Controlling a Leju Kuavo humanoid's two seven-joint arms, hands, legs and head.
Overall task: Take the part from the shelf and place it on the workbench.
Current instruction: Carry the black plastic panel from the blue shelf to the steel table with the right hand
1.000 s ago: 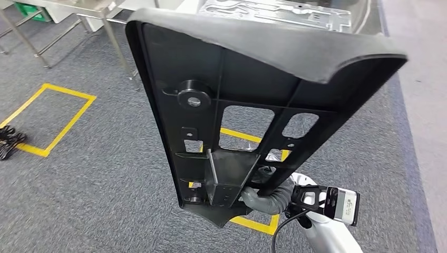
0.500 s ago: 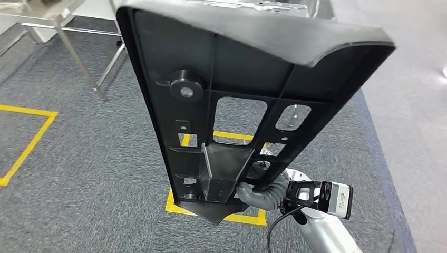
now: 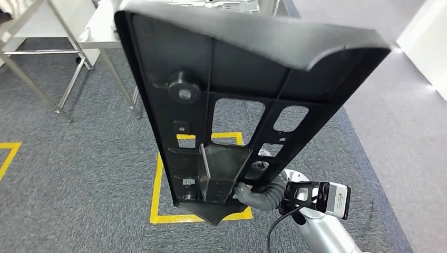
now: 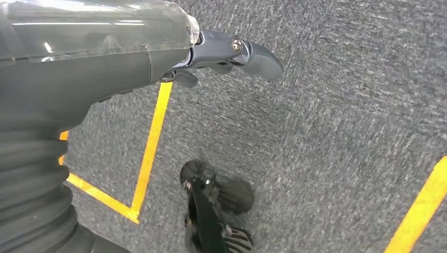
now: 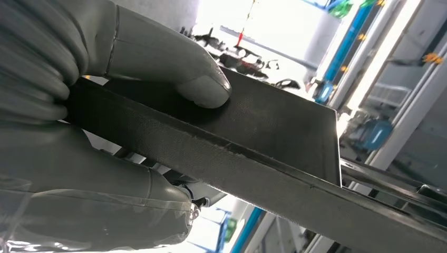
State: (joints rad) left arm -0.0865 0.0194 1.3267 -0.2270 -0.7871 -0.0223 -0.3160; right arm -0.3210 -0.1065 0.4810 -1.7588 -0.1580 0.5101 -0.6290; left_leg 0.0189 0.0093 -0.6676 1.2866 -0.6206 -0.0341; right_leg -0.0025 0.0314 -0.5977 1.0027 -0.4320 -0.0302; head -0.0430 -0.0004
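The black part (image 3: 232,105) was gripped at its narrow end by the right hand (image 3: 261,192), held upright for carrying toward the surface (image 3: 100,31).

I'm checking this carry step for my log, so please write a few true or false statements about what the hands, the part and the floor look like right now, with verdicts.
1. The right hand grips the black part near its lower end. True.
2. The part lies flat on the workbench. False: it is held up over the grey carpet, its wide end uppermost.
3. The left hand holds a second part. False: it holds nothing and hangs above the carpet.
4. Yellow tape lines mark the carpet under the part. True.
5. The part is a solid panel. False: it has several cut-out openings, and carpet shows through them.
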